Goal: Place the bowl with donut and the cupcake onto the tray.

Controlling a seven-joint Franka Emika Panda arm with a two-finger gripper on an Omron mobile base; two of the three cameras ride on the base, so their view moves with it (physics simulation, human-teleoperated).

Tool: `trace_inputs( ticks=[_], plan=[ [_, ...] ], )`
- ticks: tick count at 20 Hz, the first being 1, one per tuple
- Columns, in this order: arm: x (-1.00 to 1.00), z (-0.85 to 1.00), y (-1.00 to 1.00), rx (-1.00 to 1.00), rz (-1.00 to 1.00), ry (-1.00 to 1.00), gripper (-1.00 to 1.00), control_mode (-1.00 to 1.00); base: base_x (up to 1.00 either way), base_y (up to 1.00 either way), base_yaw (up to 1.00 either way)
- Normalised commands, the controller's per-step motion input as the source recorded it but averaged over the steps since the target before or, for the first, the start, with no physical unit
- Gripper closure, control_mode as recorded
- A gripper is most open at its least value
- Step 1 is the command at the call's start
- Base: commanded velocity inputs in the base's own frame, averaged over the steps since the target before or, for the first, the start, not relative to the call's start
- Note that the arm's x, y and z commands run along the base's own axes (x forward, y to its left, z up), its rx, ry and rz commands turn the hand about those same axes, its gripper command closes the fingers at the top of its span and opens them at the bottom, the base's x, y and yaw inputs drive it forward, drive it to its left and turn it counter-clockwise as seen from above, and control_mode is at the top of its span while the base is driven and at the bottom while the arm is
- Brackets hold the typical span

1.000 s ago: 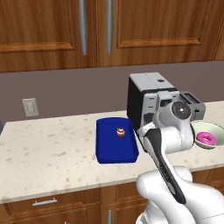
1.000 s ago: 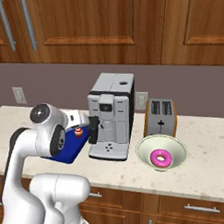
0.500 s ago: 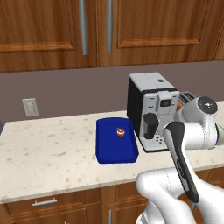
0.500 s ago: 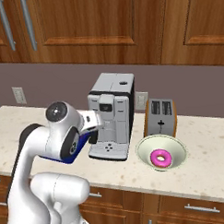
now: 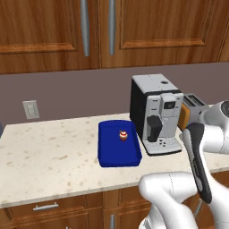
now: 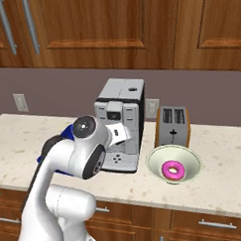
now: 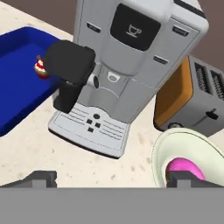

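We read no lettering, only a cup icon on the coffee machine (image 7: 131,65) at upper centre; gripper (image 7: 111,179) stood released.

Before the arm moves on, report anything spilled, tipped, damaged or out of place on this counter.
Nothing stands out. The cupcake stands upright on the tray. The bowl sits level on the counter in front of the toaster, with the donut lying inside it. The coffee machine stands upright, and no spill shows on the countertop.
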Motion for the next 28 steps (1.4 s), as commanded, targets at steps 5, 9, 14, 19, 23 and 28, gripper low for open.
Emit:
trace_inputs(
  ticks=[5,9,14,19,23,28],
  plan=[
    [0.08,-0.36,-0.51,-0.11,0.00,0.03,-1.00,-1.00,0.00,0.00,0.00],
    [0.21,-0.37,-0.41,-0.15,0.00,0.06,-1.00,-1.00,0.00,0.00,0.00],
    [0.35,-0.42,-0.28,-0.18,0.00,0.07,-1.00,-1.00,0.00,0.00,0.00],
    [0.39,-0.29,-0.32,-0.11,0.00,0.05,-1.00,-1.00,0.00,0.00,0.00],
    [0.25,-0.32,-0.36,-0.03,0.00,0.04,-1.00,-1.00,0.00,0.00,0.00],
    [0.10,-0.30,-0.32,0.00,0.00,0.04,-1.00,-1.00,0.00,0.00,0.00]
  ],
)
